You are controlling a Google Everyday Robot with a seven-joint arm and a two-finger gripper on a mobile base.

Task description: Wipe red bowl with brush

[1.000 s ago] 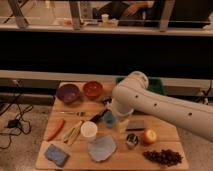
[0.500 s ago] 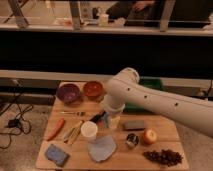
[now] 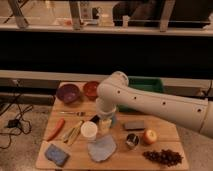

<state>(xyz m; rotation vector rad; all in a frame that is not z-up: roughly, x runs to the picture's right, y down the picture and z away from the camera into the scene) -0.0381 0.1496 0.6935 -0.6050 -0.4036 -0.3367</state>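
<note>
The red bowl sits at the back of the wooden table, right of the purple bowl. A small dark shape I take for the brush lies just behind the white cup, partly hidden by my arm. My white arm reaches in from the right and bends down over the table's middle. The gripper points down beside that dark shape, in front of the red bowl. It looks open and holds nothing that I can see.
On the table lie a fork, an orange-red carrot-like thing, pale wooden utensils, a white cup, a blue sponge, a grey-blue cloth, a dark block, a metal cup, an apple and dark fruit. A green bin stands behind.
My arm has swung left across the table, and its end has come down near the white cup and the dark shape. The objects have not moved.
</note>
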